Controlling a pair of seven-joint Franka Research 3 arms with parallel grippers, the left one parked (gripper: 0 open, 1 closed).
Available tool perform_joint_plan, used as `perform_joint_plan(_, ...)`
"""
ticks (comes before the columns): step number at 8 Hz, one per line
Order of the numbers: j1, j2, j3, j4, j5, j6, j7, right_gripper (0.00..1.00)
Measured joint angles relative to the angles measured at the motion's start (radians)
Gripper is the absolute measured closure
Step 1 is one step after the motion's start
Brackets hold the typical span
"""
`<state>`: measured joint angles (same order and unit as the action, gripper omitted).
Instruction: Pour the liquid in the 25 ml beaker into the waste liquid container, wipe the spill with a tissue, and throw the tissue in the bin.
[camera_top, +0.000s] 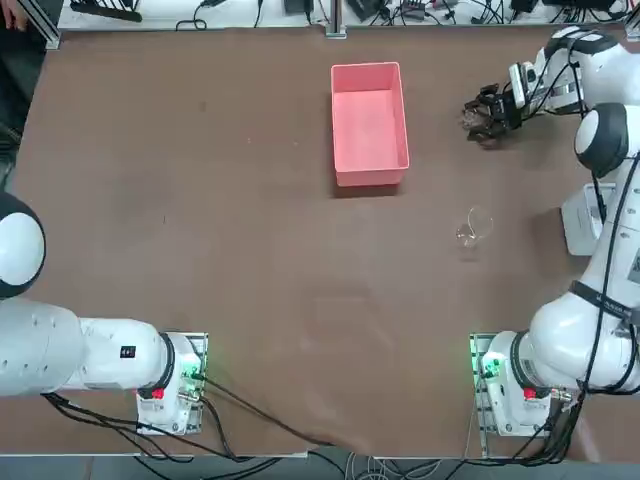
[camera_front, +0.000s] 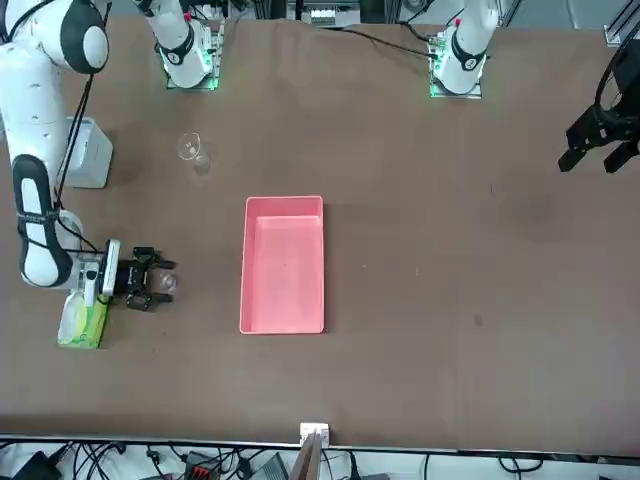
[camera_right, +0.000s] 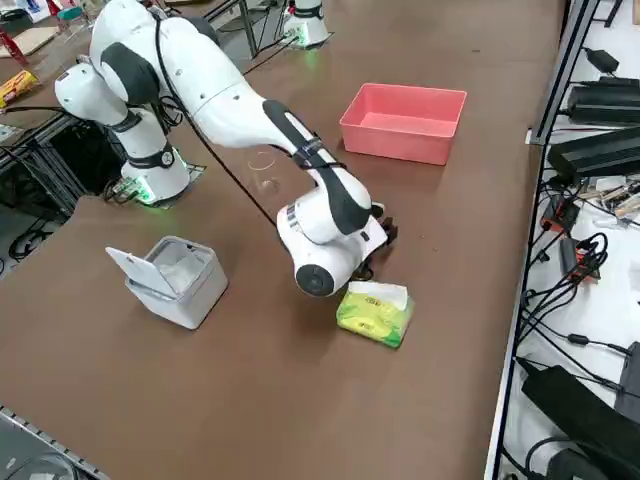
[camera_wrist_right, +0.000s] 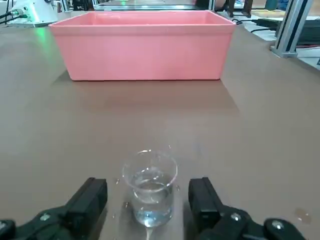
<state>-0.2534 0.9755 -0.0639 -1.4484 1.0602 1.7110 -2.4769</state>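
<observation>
Glass, tiny and clear, the small beaker (camera_wrist_right: 149, 187) stands upright on the brown table (camera_wrist_right: 260, 130) with liquid inside, between the spread fingers (camera_wrist_right: 200, 197) of the right gripper (camera_wrist_right: 148, 200), not gripped. Beyond it sits a pink tray (camera_wrist_right: 142, 47).

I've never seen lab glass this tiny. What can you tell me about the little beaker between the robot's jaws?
The beaker is a small, clear glass cup with a slightly flared rim. It stands upright on the brown table, partly filled with clear liquid. The right gripper has its jaws open, one on each side of the glass with a gap to it, so nothing grips it. The pink bin sits beyond it.
</observation>
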Motion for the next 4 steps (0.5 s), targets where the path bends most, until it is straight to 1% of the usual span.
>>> perform_joint_plan(2, 0.000, 0.000, 0.000, 0.001, 0.000, -0.001, -0.001, 0.03)
perform_joint_plan(3, 0.000, 0.000, 0.000, 0.001, 0.000, -0.002, -0.002, 0.17)
perform_joint_plan(4, 0.000, 0.001, 0.000, 0.001, 0.001, -0.003, -0.003, 0.26)
